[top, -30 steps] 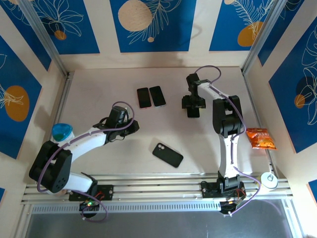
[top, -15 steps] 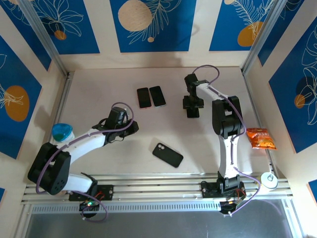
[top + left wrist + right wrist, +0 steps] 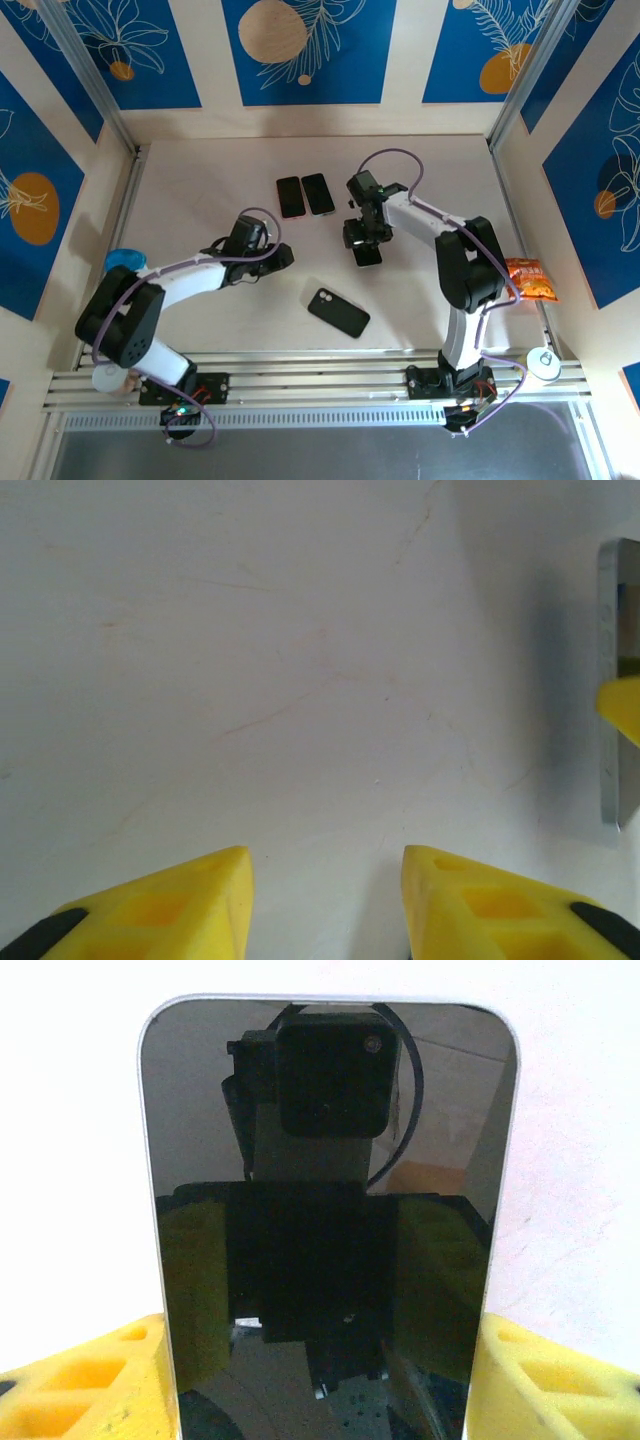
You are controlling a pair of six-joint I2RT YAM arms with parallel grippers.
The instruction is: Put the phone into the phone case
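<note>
Shifted toward phone case [image 3: 338,312] since a second ago: both hands. Case flat on tabletop [image 3: 200,200], matte black, rounded corners, camera cutout. Just beyond, left hand [image 3: 325,890]: yellow fingers [image 3: 170,910] apart, empty. Farther, right hand [image 3: 364,240] clamped on phone [image 3: 330,1210] long edges; glossy glass, slick metal rim. Risk: slip or tilt in grip, corner snagging case lip.

An orange snack bag [image 3: 527,279] lies at the right edge of the desk [image 3: 200,180], and a blue-topped object [image 3: 125,260] sits at its left edge. Two dark handsets [image 3: 290,197] lie side by side toward the desk's far middle. A white round item [image 3: 543,361] rests by its near right corner.
</note>
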